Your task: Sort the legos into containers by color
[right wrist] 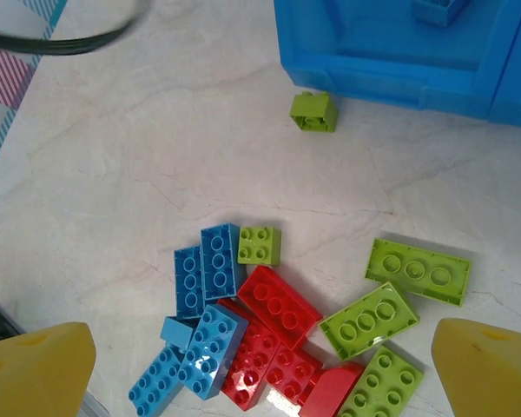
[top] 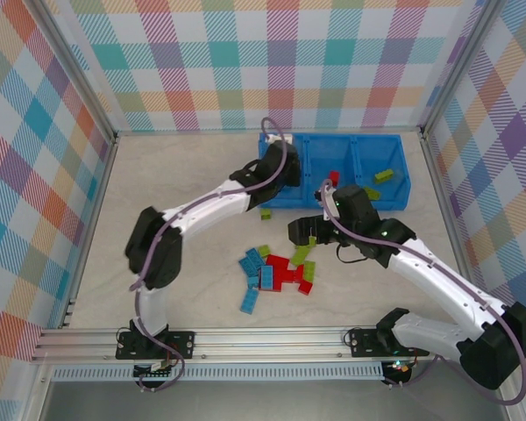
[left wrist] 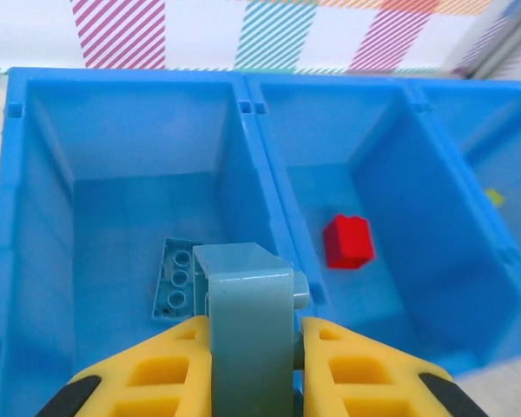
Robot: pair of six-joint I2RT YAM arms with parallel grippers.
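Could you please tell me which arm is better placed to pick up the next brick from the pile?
Right: the right gripper hangs open over the pile, while the left gripper is shut on a light blue brick above the bin's left compartment.

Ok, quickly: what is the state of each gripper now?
Left gripper: closed on a light blue brick.
Right gripper: open, holding nothing.

Your top camera looks down from the near side. Your left wrist camera peers close into the containers (left wrist: 139, 130), your right one over the legos (right wrist: 278, 304); the top view sees both.
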